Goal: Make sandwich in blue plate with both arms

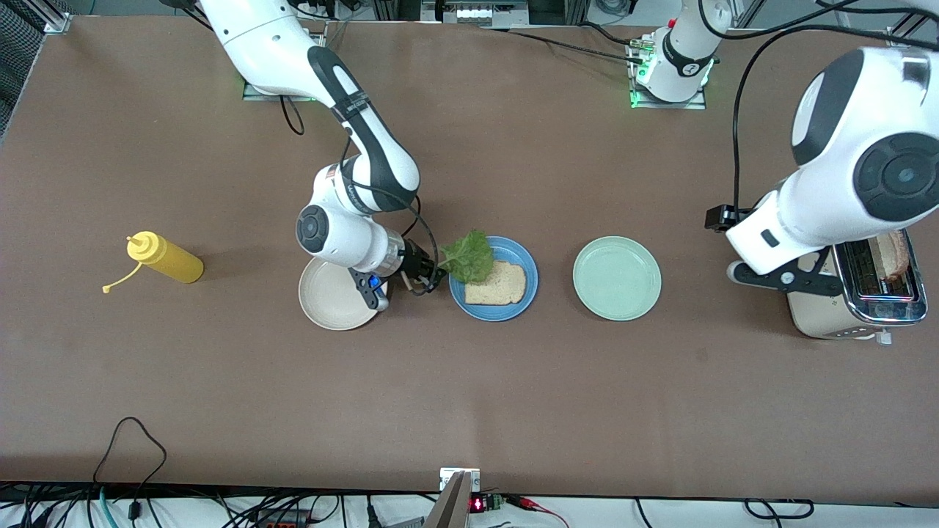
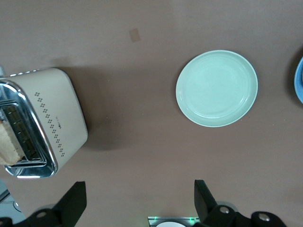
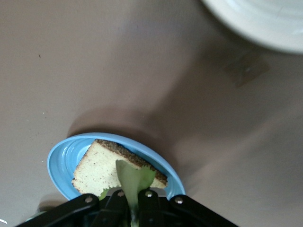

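The blue plate [image 1: 519,258] sits mid-table with one toasted bread slice [image 1: 500,286] on it. My right gripper [image 1: 434,275] is shut on the stem of a ruffled green lettuce leaf [image 1: 469,257], holding it over the plate's edge toward the right arm's end. In the right wrist view the leaf [image 3: 132,178] sticks out between the fingers above the bread [image 3: 102,171] and plate [image 3: 59,163]. A second bread slice [image 1: 893,257] stands in the toaster. My left gripper [image 2: 139,198] is open and empty, high over the table beside the toaster.
A cream-white plate [image 1: 330,301] lies under the right wrist. A mint-green plate [image 1: 617,278] lies between the blue plate and the toaster [image 1: 862,293]. A yellow squeeze bottle [image 1: 165,258] lies toward the right arm's end.
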